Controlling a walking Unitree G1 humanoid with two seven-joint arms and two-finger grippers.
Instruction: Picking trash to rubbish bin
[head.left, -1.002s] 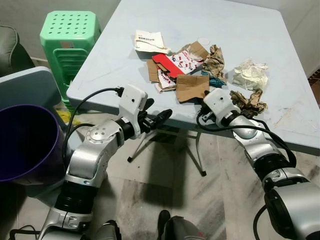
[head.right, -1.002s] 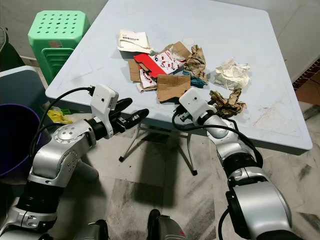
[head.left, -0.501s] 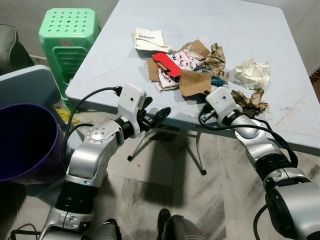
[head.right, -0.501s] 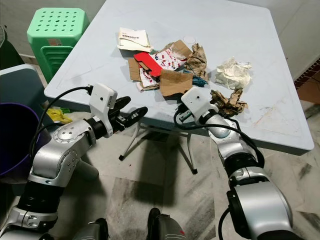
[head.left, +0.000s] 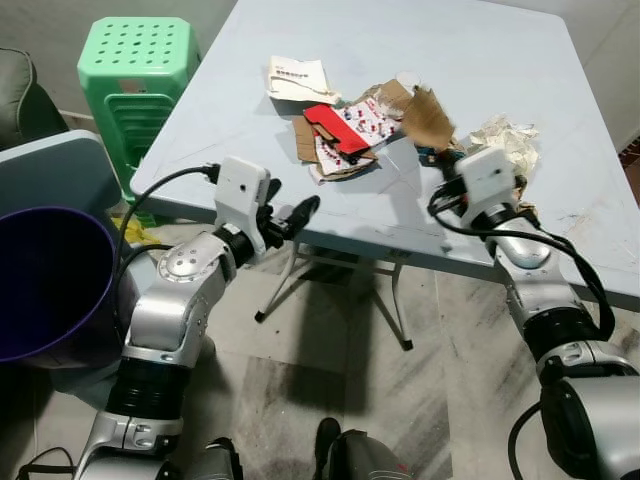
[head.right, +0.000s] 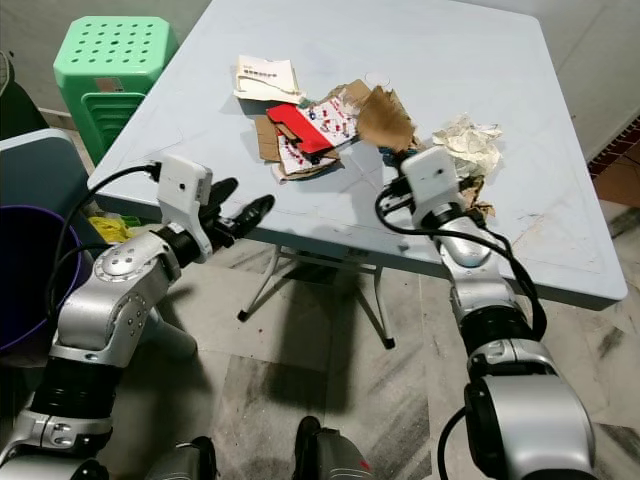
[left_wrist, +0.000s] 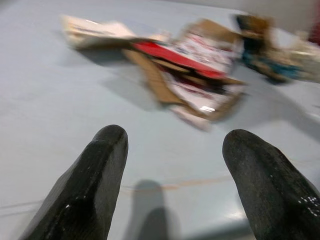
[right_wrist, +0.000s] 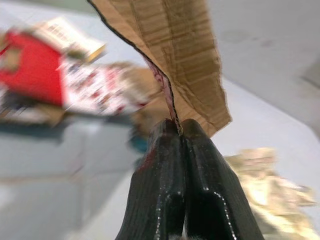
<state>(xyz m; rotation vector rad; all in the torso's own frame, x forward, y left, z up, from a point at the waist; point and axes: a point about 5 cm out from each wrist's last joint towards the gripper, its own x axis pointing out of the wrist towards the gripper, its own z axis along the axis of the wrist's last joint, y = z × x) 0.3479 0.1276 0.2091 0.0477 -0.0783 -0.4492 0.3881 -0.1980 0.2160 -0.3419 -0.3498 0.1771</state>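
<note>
Holding a torn piece of brown cardboard (right_wrist: 180, 60) by its lower edge, the right claw (right_wrist: 181, 131) is fully closed, its two black fingers pressed together on the sheet, which stands up above the bench (head.left: 250, 110) near the middle of the trash pile (head.left: 340, 140). What the coming move turns on is that the purple rubbish bin (head.left: 45, 285) lies off the bench's left side, up on a grey-blue stand beside the robot's left arm, so the cardboard sits on the far side of the robot from it; by my judgement the right arm must carry it across the body, or the robot must turn. The left claw (left_wrist: 172, 165) is nearer the bin but holds nothing: its fingers are spread wide, hovering just over the bench's near edge and pointing toward the red-and-white carton (left_wrist: 200, 65). The head views give the bin and both arms together; the right wrist view alone shows the pinch on the cardboard's edge, with crumpled paper (right_wrist: 265, 185) blurred behind.
</note>
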